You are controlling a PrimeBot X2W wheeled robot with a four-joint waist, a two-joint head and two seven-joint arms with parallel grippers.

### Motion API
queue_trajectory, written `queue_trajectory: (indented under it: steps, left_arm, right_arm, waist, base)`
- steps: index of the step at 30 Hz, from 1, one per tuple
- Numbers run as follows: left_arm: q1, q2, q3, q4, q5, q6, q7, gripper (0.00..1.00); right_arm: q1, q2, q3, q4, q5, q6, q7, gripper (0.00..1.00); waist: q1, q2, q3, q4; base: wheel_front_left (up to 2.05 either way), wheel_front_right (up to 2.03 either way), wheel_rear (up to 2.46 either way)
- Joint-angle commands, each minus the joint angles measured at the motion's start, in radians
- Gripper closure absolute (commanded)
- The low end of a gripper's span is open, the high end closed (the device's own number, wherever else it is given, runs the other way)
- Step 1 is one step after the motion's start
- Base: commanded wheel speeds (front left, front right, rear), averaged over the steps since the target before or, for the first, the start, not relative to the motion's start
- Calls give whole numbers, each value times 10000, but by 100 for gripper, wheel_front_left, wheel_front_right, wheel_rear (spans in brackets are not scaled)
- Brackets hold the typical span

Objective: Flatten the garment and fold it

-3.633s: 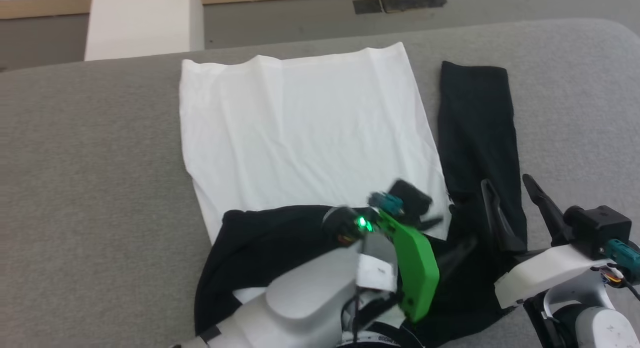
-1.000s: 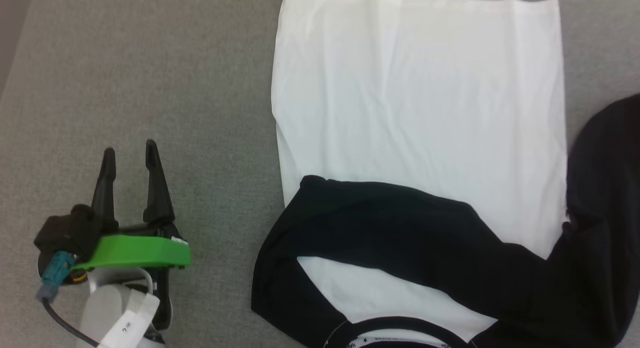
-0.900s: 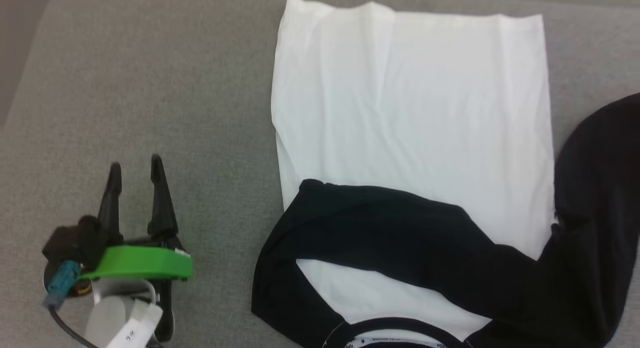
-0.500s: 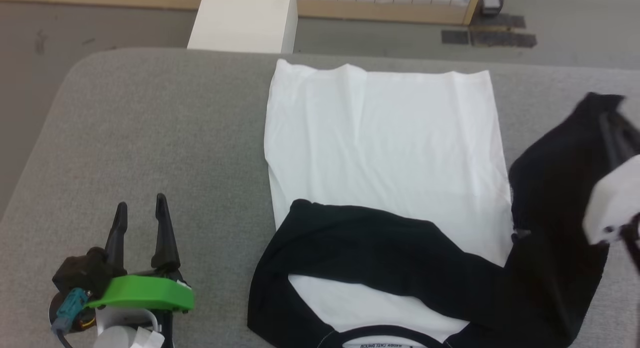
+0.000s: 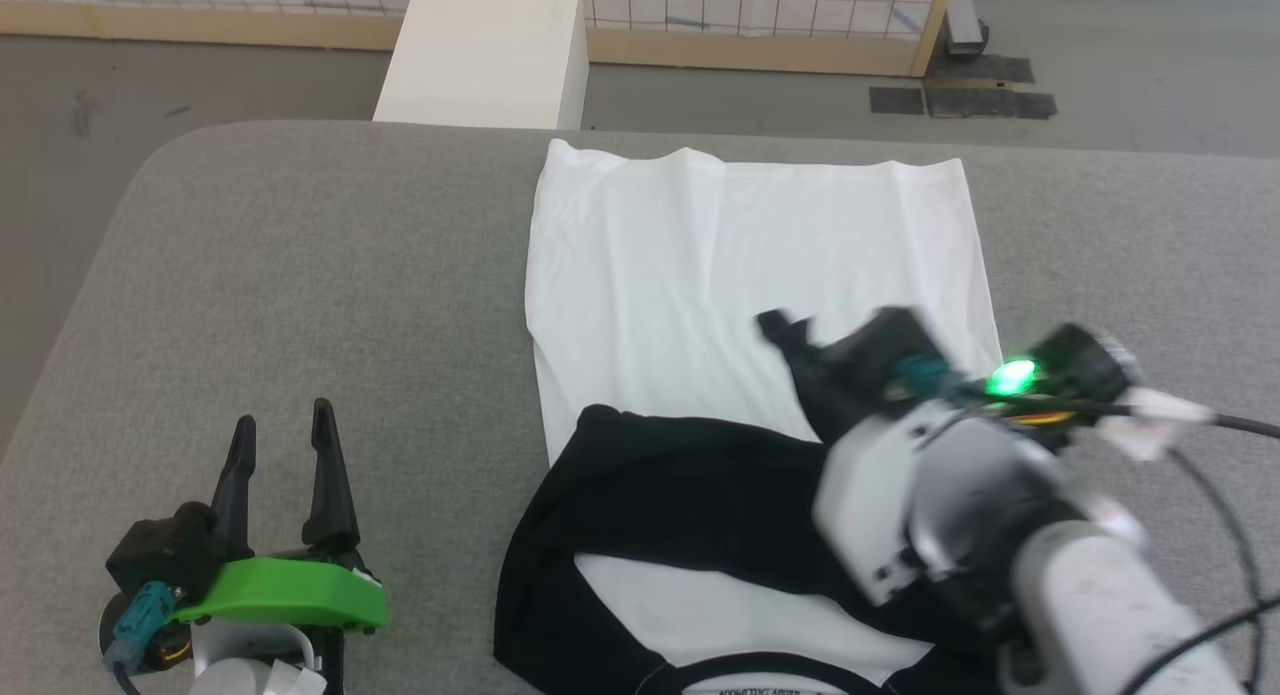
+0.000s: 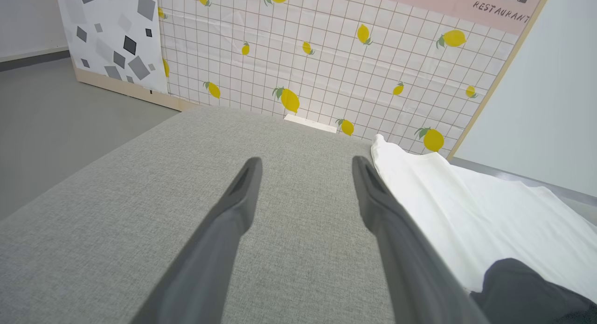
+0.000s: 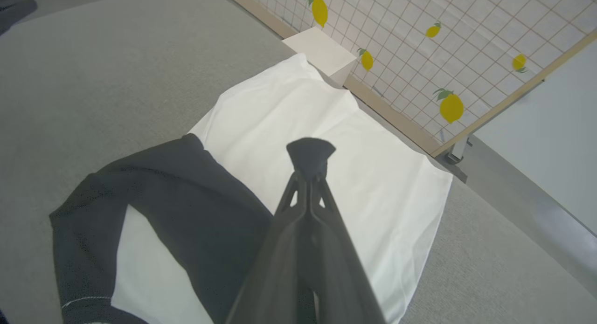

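Note:
The garment lies on the grey table with its white body spread flat and its hem at the far edge. Its left black sleeve is folded across the chest, above the black neckband. My right gripper hovers over the white body, shut on the cuff of the other black sleeve, which bunches out past the fingertips. In the right wrist view the right gripper has its jaws pressed together. My left gripper rests open at the lower left, clear of the garment; in its own wrist view the left gripper holds nothing.
The grey padded table has a rounded far-left corner. A white box stands on the floor beyond it. Behind that runs a lemon-print grid panel, with dark mats on the floor.
My right arm has swung in from the right edge over the white body, carrying the black sleeve with it. The head camera tilted up. The left gripper moved away to the left.

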Motion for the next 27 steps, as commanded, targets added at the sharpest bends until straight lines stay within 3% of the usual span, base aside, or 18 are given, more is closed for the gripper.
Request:
queue_trajectory:
  steps: [1, 9, 18, 27]
  left_arm:
    - [-87, 26, -17, -2, -48, -53, -45, 0]
    - [-205, -21, -173, -17, -68, -9, -45, 0]
    - [-249, -50, -236, -50, -85, 48, -45, 0]
    - [-336, -72, -336, -26, -121, 73, -45, 0]
  right_arm:
    - [-212, 153, 380, 326, 63, -15, -168, 100]
    - [-1159, 905, 2800, 2849, 456, -15, -1031, 100]
    - [-1963, 1378, 4136, 4783, 800, -15, -1769, 100]
    - [-2235, 1474, 5304, 6048, 1568, -15, -1652, 100]
  waist:
    - [1, 74, 121, 112]
    - [1, 74, 354, 434]
    - [1, 74, 514, 685]
    - [1, 74, 646, 848]
  base:
    - [0, 0, 0]
    - [0, 0, 0]
    - [0, 0, 0]
    - [0, 0, 0]
